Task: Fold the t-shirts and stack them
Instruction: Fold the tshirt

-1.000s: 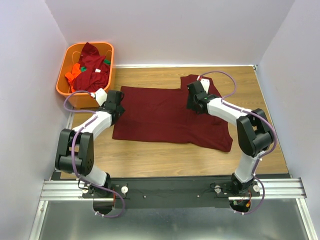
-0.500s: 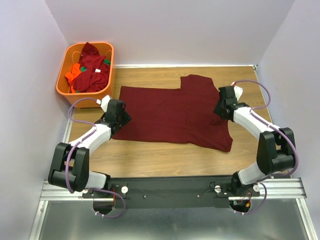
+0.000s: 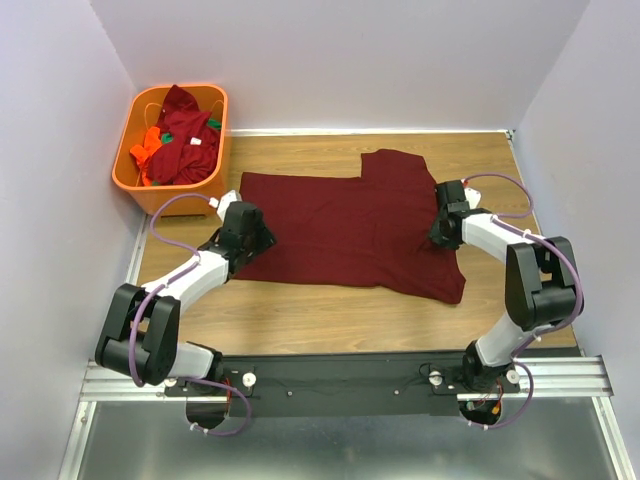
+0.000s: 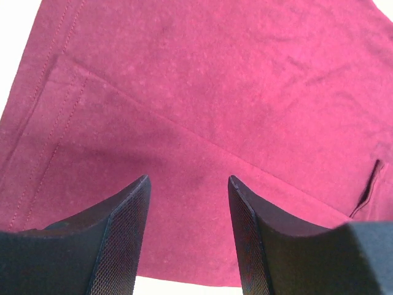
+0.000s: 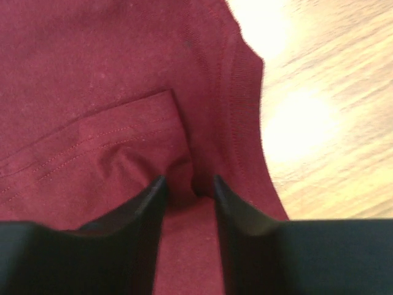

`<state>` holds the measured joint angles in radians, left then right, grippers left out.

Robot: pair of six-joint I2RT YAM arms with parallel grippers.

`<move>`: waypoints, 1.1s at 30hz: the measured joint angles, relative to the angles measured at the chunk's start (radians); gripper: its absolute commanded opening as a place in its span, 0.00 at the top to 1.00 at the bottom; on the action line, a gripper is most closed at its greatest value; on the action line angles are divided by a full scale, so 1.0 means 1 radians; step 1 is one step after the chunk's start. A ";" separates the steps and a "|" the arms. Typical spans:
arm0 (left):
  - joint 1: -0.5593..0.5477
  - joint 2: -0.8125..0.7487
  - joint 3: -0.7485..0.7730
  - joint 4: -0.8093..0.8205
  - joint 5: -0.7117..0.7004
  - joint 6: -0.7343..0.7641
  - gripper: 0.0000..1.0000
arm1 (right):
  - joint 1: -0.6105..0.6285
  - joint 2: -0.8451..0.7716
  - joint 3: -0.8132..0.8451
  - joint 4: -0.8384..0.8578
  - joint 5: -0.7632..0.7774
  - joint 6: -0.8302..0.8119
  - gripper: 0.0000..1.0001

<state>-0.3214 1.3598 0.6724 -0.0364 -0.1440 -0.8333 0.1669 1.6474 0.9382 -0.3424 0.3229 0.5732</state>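
Note:
A dark maroon t-shirt (image 3: 345, 225) lies spread flat on the wooden table. My left gripper (image 3: 262, 238) is at its left edge. In the left wrist view the gripper (image 4: 188, 184) is open, its fingers standing over the shirt (image 4: 215, 92) near the hem. My right gripper (image 3: 440, 234) is at the shirt's right side by a sleeve. In the right wrist view the gripper (image 5: 188, 183) has narrowed jaws that still stand apart. A pucker of the shirt (image 5: 92, 74) bunches between the tips. More t-shirts (image 3: 180, 135), maroon, orange and green, are piled in the basket.
An orange plastic basket (image 3: 128, 180) stands at the table's back left corner against the wall. Lilac walls close in the left, back and right. Bare wood (image 3: 300, 300) shows in front of the shirt and beside the right sleeve (image 5: 331, 123).
My right gripper swung from right of the shirt's middle onto the right sleeve area. My left gripper moved forward and right, onto the shirt's left edge.

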 measured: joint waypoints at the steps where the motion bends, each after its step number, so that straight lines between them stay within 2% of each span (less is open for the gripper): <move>1: 0.000 0.000 -0.002 0.000 0.000 0.000 0.39 | 0.000 0.006 0.000 0.003 -0.006 0.003 0.70; 3: 0.000 0.000 -0.006 0.004 0.001 0.000 0.39 | 0.000 0.012 0.001 0.008 -0.019 0.011 0.82; 7: 0.000 0.000 -0.018 0.010 0.001 0.000 0.39 | 0.000 0.013 0.006 0.013 -0.034 0.020 0.92; 27: -0.002 0.016 -0.086 0.039 0.001 -0.005 0.39 | 0.000 -0.024 0.174 -0.003 -0.075 -0.041 0.92; 30: -0.002 0.017 -0.089 0.040 0.000 -0.006 0.39 | 0.000 -0.020 0.174 -0.005 -0.074 -0.043 0.80; 31: -0.002 0.017 -0.090 0.042 0.000 -0.006 0.39 | 0.000 -0.018 0.173 -0.006 -0.074 -0.047 0.67; 33: -0.002 0.017 -0.092 0.042 0.000 -0.005 0.39 | 0.000 -0.014 0.170 -0.008 -0.073 -0.052 0.53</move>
<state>-0.3229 1.3766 0.5804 0.0059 -0.1436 -0.8387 0.1673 1.6337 1.1080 -0.3500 0.2497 0.5213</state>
